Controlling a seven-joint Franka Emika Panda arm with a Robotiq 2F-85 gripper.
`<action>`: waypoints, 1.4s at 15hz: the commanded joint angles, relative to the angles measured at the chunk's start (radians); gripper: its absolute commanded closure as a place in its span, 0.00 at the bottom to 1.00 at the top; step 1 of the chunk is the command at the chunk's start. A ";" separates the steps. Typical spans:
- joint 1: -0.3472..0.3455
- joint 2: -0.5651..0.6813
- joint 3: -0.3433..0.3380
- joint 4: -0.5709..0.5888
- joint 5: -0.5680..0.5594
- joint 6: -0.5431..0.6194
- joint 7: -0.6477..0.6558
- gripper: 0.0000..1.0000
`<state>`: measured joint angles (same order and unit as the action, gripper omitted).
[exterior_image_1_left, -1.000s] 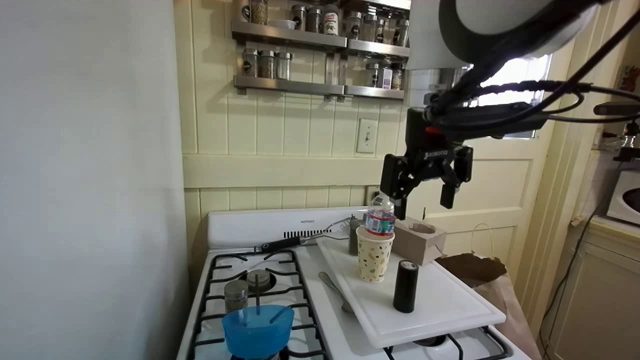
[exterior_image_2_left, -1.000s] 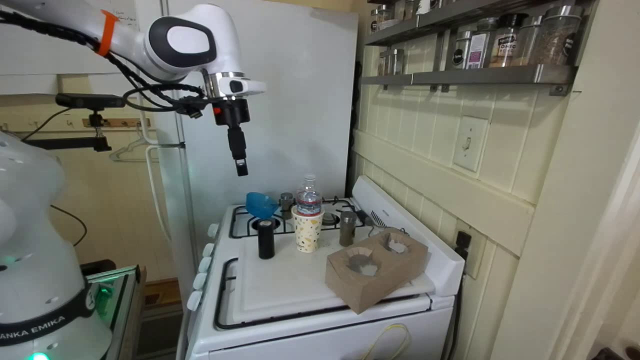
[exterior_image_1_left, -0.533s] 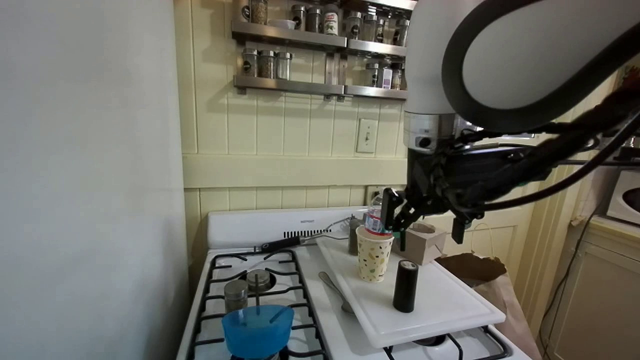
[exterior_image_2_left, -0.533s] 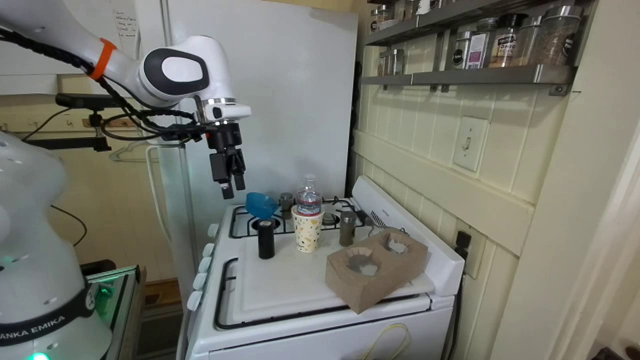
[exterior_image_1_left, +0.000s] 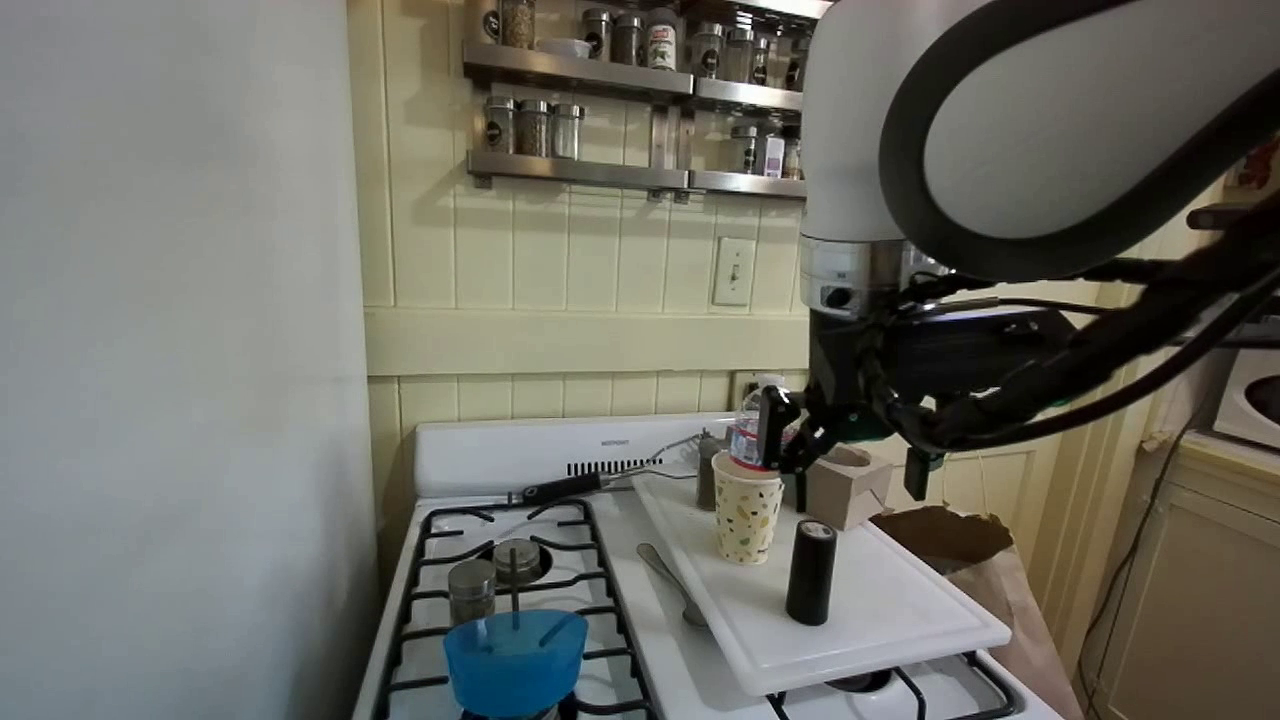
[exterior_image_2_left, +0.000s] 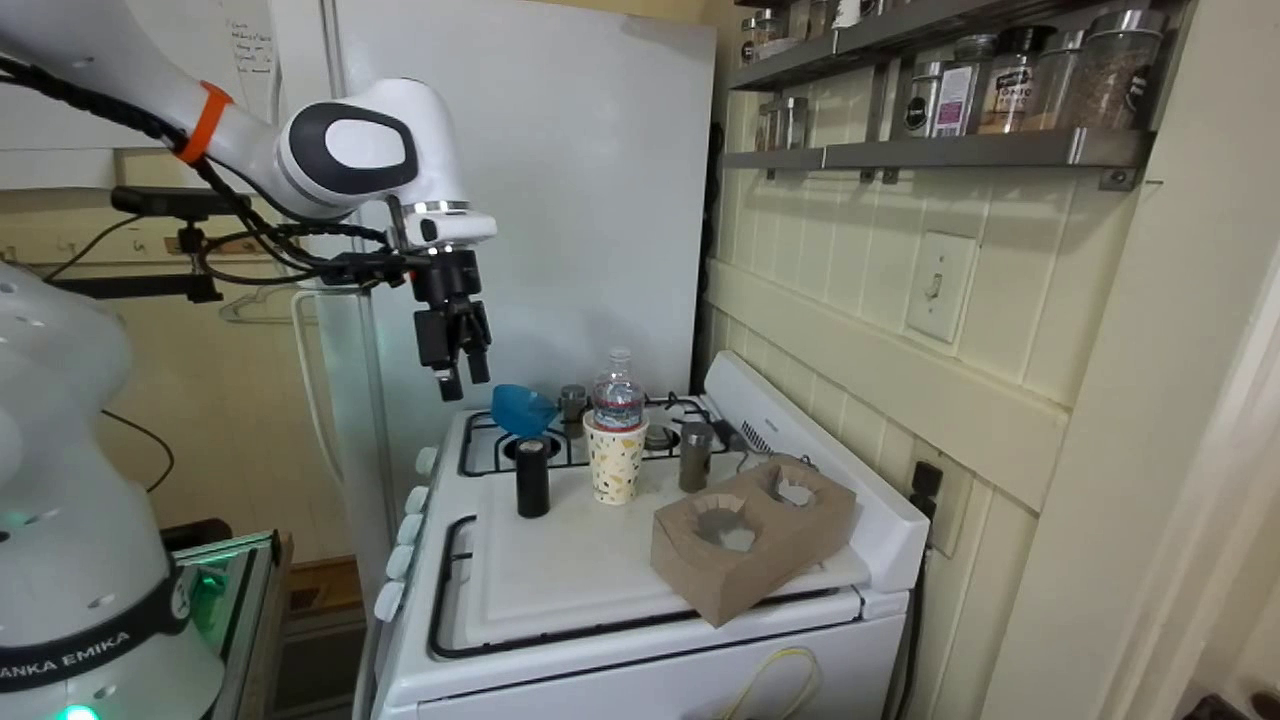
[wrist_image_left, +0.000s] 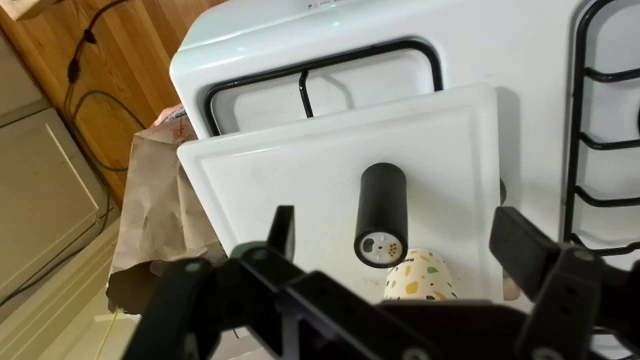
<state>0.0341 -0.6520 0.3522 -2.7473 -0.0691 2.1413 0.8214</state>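
the black shaker (wrist_image_left: 382, 212) stood upright on the white cutting board (wrist_image_left: 285, 182); its pale, holed top showed best in the wrist view. the gripper (exterior_image_2_left: 465, 378) hung above, its fingers spread wide, holding nothing; the wrist view put the shaker in the gap between them, while both exterior views showed it lower down and untouched. near the shaker stood a speckled paper cup (exterior_image_2_left: 615, 468). both exterior views showed a clear bottle (exterior_image_2_left: 618, 398) set in it; the wrist view gave only part of the cup, the rest being behind the gripper. a cardboard carrier (exterior_image_2_left: 770, 540) revealed two torn openings in an exterior view, and a spoon (exterior_image_1_left: 672, 580) lay just beside the board in an exterior view. a blue bowl (exterior_image_1_left: 516, 665) sat on the stove (exterior_image_2_left: 600, 665), apart from the board, in both exterior views. further out, the wrist view took in a brown paper bag (wrist_image_left: 162, 200) and wooden floor (wrist_image_left: 130, 50), and an exterior view held the robot's white base (exterior_image_2_left: 75, 490).
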 joint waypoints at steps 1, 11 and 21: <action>0.029 0.063 -0.014 0.002 -0.064 0.057 -0.129 0.00; -0.036 0.121 -0.002 0.000 -0.172 0.451 -0.240 0.00; -0.005 0.197 -0.123 -0.001 -0.075 0.292 -0.441 0.00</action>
<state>0.0219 -0.4905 0.2558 -2.7498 -0.1651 2.4265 0.4223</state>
